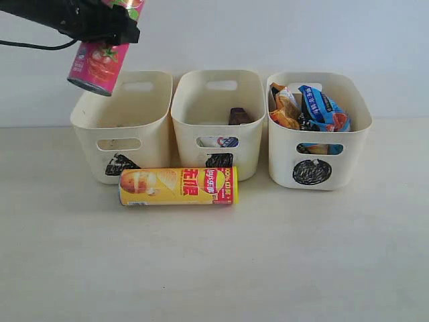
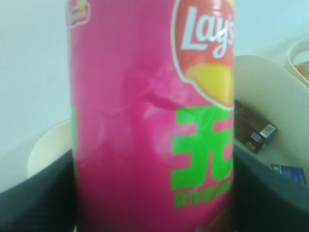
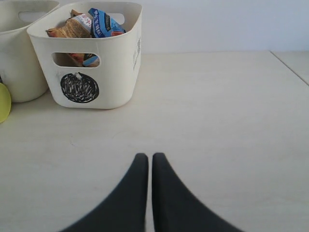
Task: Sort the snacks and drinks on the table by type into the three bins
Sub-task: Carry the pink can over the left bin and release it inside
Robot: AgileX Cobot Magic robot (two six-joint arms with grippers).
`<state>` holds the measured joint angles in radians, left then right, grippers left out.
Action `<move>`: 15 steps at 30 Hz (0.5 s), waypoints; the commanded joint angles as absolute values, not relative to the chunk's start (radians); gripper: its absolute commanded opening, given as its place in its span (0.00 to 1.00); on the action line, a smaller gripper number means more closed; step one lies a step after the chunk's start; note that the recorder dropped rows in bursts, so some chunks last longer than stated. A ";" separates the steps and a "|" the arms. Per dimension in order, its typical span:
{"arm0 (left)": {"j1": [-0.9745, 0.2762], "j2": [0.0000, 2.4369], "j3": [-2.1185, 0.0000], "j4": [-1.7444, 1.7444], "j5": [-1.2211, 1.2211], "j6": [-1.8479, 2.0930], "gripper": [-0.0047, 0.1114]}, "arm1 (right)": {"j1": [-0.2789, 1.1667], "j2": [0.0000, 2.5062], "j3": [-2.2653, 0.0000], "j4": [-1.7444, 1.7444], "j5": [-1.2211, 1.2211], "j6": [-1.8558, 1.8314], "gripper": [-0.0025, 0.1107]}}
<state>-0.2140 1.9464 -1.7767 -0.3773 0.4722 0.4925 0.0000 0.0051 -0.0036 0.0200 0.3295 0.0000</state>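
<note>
Bags sit in circle bin (image 1: 319, 171), cartons in middle bin (image 1: 218, 131). Left gripper (image 1: 100, 30) clamps pink can (image 1: 97, 66) at upper left; right gripper (image 3: 145, 166) closed, empty. Yellow can (image 1: 178, 186) remains on table (image 1: 214, 268).

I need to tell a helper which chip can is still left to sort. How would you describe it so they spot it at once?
Find the three cream bins in a row on the table. In front of the left and middle ones lies a yellow-orange chip can on its side. The only other can, the pink one, is held in the air by the left claw.
</note>
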 commanded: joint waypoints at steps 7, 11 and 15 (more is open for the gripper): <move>-0.196 2.132 -1.899 -0.377 0.403 0.404 0.07 | -0.001 0.000 0.000 0.018 0.322 0.000 0.02; -0.196 2.172 -1.899 -0.377 0.373 0.404 0.07 | -0.001 0.000 0.000 0.018 0.322 0.000 0.02; -0.195 2.202 -1.897 -0.377 0.356 0.404 0.16 | -0.001 0.000 0.000 0.018 0.322 0.000 0.02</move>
